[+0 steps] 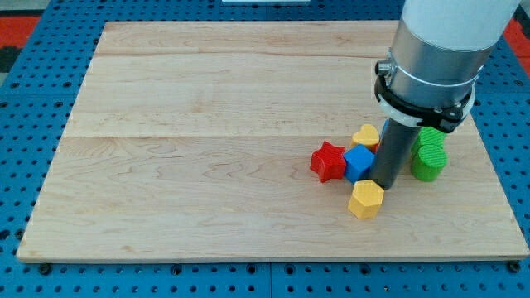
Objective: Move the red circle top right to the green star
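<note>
My tip [384, 184] rests on the board inside a cluster of blocks at the view's right. It touches the top right of a yellow hexagon [366, 199] and stands just right of a blue cube [358, 162]. A red star [328, 161] lies left of the blue cube. A yellow heart [365, 136] lies above the cube, against the rod. A green block [429, 159], with a ribbed or star-like outline, lies right of the rod, its top hidden by the arm. No red circle shows; the rod and arm hide the spot between the heart and the green block.
The wooden board [207, 124] lies on a blue perforated table [25, 99]. The arm's wide grey body [435, 58] covers the board's upper right corner. The board's right edge runs close to the green block.
</note>
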Motion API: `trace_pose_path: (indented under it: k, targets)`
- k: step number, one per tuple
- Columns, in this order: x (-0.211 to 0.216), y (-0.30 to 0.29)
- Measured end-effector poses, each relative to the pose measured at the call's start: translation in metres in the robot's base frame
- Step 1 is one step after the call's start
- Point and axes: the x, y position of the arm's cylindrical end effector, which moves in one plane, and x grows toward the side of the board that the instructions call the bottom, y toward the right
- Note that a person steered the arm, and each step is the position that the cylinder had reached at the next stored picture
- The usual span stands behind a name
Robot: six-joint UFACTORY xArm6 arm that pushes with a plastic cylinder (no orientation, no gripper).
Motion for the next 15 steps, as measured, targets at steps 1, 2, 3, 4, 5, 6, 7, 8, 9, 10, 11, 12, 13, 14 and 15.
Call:
trace_pose_path:
  k: [1, 2, 3, 4, 5, 6, 7, 8, 9, 10, 11, 12, 13, 14, 15]
  targets:
    - [0.001, 0.023]
    - [-0.004, 0.033]
    - [-0.025, 0.033]
    - [-0.031, 0.033]
    - [-0.038, 0.024]
    - [-0.039, 0.005]
    - [-0.041, -0.006]
    - [-0.041, 0.008]
    - [-0.014, 0.021]
    - [0.032, 0.016]
    - [0.037, 0.065]
    - [0.015, 0.119]
    - [-0.027, 0.131]
    - [-0.061, 0.067]
    - [-0.060, 0.028]
